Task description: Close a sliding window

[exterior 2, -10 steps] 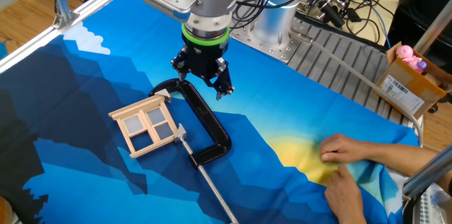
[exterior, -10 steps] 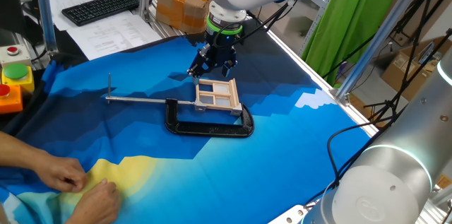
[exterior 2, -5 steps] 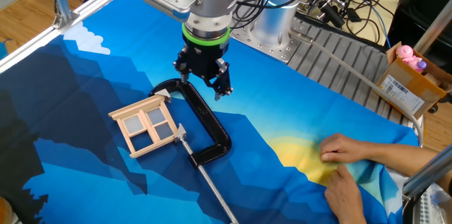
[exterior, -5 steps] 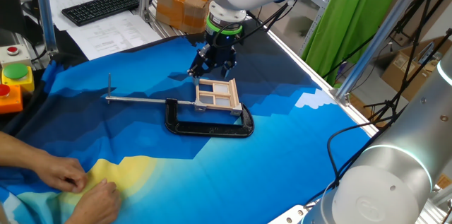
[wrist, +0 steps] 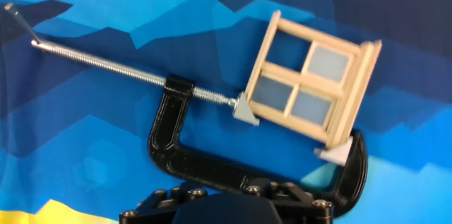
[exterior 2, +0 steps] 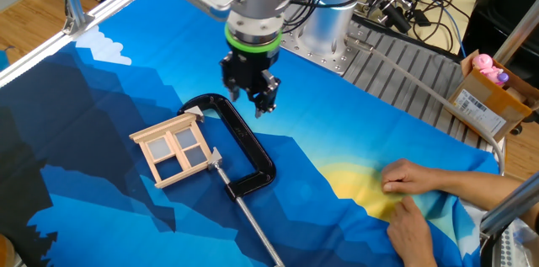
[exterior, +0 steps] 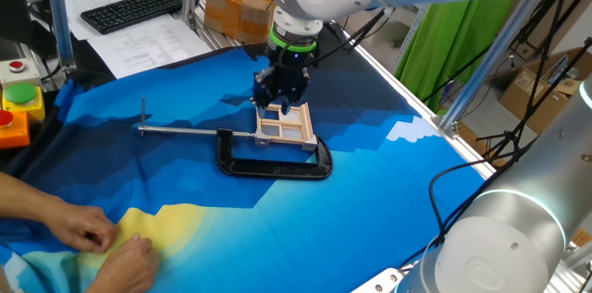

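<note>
The sliding window (exterior: 285, 125) is a small pale wood frame with crossbars and translucent panes, lying flat on the blue cloth. It is held between the ends of a black C-clamp (exterior: 274, 162). It also shows in the other fixed view (exterior 2: 175, 151) and in the hand view (wrist: 311, 83), where it lies tilted at the upper right. My gripper (exterior: 280, 101) hovers well above the window, open and empty. In the other fixed view my gripper (exterior 2: 255, 103) hangs over the clamp's curved back (exterior 2: 244, 141). The hand view shows only the gripper's black body at the bottom edge.
The clamp's long metal screw bar (exterior: 185, 129) runs left from the window. A person's hands (exterior: 102, 242) rest on the yellow part of the cloth at the front left. Red and green buttons (exterior: 17, 99) stand at the left edge. A keyboard (exterior: 134, 6) lies behind.
My gripper has turned about its wrist and shifted slightly toward the window. The window, the clamp and the hands have not moved.
</note>
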